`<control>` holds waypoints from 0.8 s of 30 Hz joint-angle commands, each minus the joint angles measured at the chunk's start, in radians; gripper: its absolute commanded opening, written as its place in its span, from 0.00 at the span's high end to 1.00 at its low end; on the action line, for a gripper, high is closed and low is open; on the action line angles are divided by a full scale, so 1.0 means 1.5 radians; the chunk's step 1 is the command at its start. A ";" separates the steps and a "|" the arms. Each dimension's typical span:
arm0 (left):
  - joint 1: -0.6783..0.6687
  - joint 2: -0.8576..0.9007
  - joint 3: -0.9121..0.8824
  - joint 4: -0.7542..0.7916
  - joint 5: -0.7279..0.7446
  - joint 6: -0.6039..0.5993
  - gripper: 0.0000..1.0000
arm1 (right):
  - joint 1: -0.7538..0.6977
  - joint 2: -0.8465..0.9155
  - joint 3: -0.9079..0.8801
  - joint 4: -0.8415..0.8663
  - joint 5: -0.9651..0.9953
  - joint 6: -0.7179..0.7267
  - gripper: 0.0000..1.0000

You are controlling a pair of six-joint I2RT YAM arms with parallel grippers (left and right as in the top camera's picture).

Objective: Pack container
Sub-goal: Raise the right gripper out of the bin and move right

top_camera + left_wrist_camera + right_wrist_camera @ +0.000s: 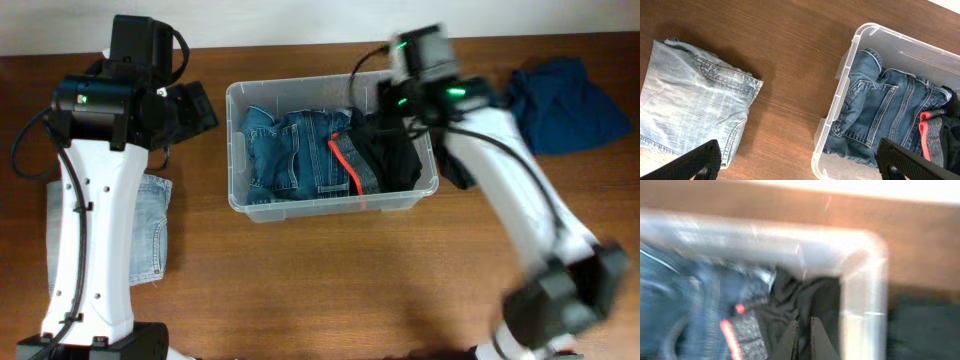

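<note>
The clear plastic container (330, 205) stands mid-table, holding folded blue jeans (295, 150) and a black garment with a red stripe (395, 160). My right gripper (385, 115) is above the container's back right corner; in the blurred right wrist view its fingers (804, 335) are nearly together on the black garment (790, 300), beside the container's rim (865, 280). My left gripper (195, 110) is open and empty, hovering left of the container. In the left wrist view its fingers (802, 162) straddle the container's left wall (840, 75), with the jeans (880, 115) inside.
A folded light denim garment (150, 225) lies on the table at the left, also in the left wrist view (690, 105). A dark blue garment (565, 105) lies at the back right, right of the container.
</note>
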State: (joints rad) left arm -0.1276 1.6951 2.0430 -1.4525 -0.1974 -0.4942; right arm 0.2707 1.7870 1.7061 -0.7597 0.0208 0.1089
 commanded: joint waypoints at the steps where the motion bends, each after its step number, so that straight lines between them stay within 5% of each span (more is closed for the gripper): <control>1: 0.003 0.003 -0.001 0.000 -0.001 0.007 0.01 | -0.065 -0.101 0.019 -0.034 0.011 0.023 0.96; 7: 0.003 0.003 -0.001 0.000 -0.001 0.007 0.00 | -0.224 -0.131 0.019 -0.110 -0.009 0.043 0.95; 12: 0.003 0.003 -0.001 0.000 -0.001 0.007 0.01 | -0.364 -0.116 0.018 -0.135 -0.096 0.043 0.82; 15: 0.003 0.003 -0.001 0.000 -0.001 0.007 0.01 | -0.433 -0.103 0.018 -0.126 -0.137 0.043 0.47; 22: 0.003 0.003 -0.001 0.000 -0.001 0.007 0.01 | -0.545 -0.065 0.017 -0.104 -0.154 0.066 0.05; 24: 0.003 0.003 -0.001 0.000 -0.001 0.007 0.01 | -0.576 -0.047 0.017 -0.099 -0.157 0.098 0.01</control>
State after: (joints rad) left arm -0.1276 1.6951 2.0430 -1.4521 -0.1974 -0.4942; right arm -0.5339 1.6741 1.7344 -0.9157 -0.1802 0.1902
